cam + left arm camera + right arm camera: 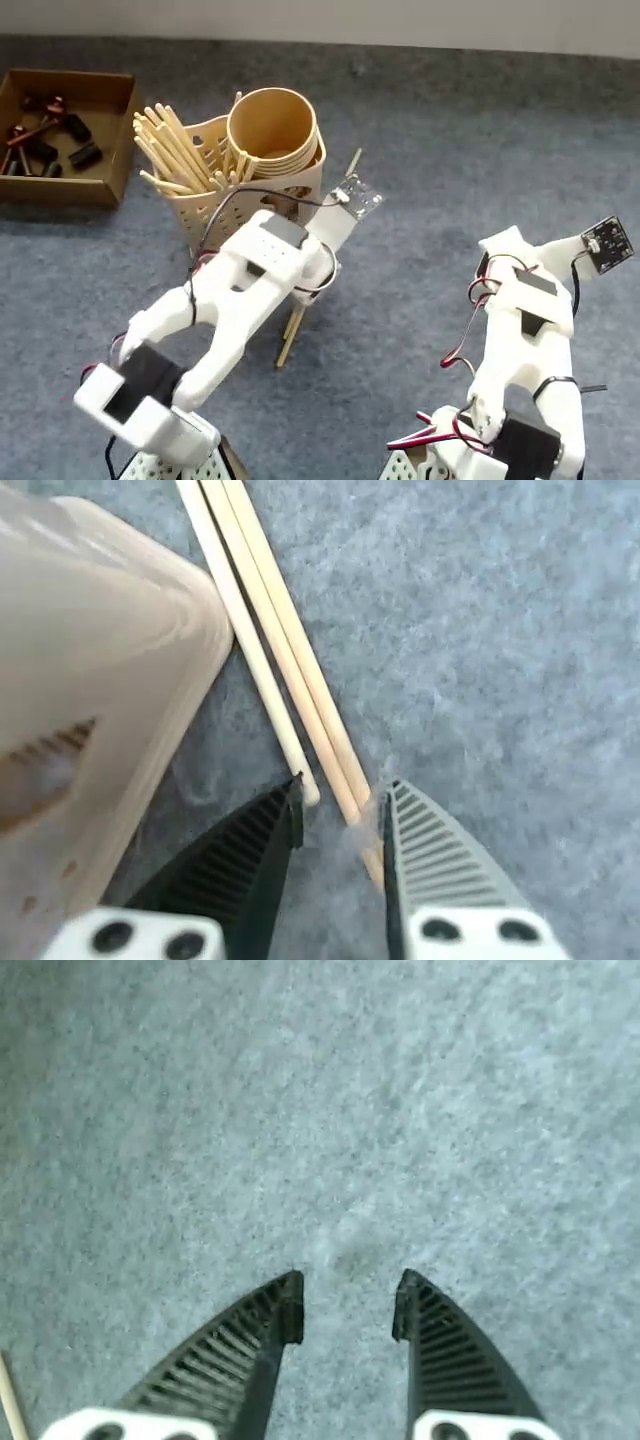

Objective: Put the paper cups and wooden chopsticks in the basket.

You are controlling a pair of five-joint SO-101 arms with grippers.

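Three loose chopsticks lie on grey carpet just beside the basket, at its 5 o'clock. Their near ends sit between the tips of the left gripper, jaws apart, nothing clamped. The basket, at 11 o'clock from table centre, holds stacked paper cups and a chopstick bundle. The left arm stretches toward 1 o'clock, wrist pitched down. The right gripper is released over carpet. The right arm is at 4 o'clock. A cardboard box is at the basket's 9 o'clock.
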